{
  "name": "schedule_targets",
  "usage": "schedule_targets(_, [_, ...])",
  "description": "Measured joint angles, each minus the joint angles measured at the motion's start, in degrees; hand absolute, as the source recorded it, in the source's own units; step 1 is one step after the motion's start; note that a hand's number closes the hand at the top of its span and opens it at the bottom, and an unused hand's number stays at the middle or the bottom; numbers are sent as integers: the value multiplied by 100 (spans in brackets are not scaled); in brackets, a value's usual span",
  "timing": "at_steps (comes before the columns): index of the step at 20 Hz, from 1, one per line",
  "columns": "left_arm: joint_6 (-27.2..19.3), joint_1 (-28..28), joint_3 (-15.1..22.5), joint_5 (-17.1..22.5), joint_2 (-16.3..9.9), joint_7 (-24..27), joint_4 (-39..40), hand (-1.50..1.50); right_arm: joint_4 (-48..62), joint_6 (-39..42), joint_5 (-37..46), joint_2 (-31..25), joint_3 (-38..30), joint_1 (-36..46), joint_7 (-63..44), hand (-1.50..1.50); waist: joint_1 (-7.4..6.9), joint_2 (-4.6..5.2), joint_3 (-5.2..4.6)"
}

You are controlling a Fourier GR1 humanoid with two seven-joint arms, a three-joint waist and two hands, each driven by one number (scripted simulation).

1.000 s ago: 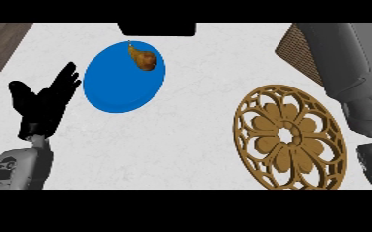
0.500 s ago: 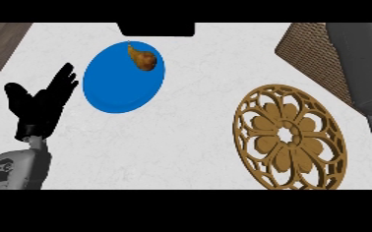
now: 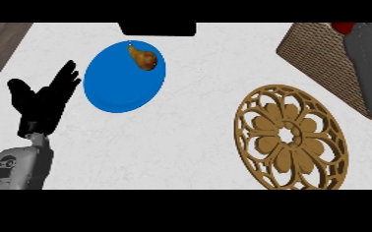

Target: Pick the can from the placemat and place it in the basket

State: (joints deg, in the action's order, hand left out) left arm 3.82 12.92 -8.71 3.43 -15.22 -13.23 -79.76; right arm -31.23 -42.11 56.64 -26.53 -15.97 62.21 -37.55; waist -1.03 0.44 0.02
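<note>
The placemat (image 3: 291,136) is a round brown openwork disc at the lower right, and nothing lies on it. A woven brown basket (image 3: 317,59) fills the upper right corner. My right grey forearm (image 3: 361,54) crosses the basket at the right edge, and its hand is out of sight. A small red patch (image 3: 344,27) shows beside the forearm at the top edge; I cannot tell whether it is the can. My left hand (image 3: 42,101) rests open at the left edge, fingers up.
A blue plate (image 3: 120,88) lies at the upper left with a brown pear (image 3: 143,59) on its far part. A black object (image 3: 158,28) sits at the counter's back edge. White counter lies between plate and placemat.
My right forearm has drawn back up and to the right, uncovering most of the basket. The left hand has not moved.
</note>
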Motion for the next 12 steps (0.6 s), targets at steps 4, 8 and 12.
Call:
schedule_targets(4, [16, -34, -9, 9, 18, -5, -79, 0, 320, -125, -209, -118, -162, -42, 420, -150, -24, 3, 3])
schedule_targets(8, [-6, -81, 16, -46, 47, -10, -122, 0, 465, -203, -465, -164, -297, 54, 923, -150, -38, 5, 4])
schedule_targets(12, [-19, -3, 2, -50, 75, -18, -36, 0, 322, -499, -813, -239, -565, 12, 1222, -150, -11, 1, 4])
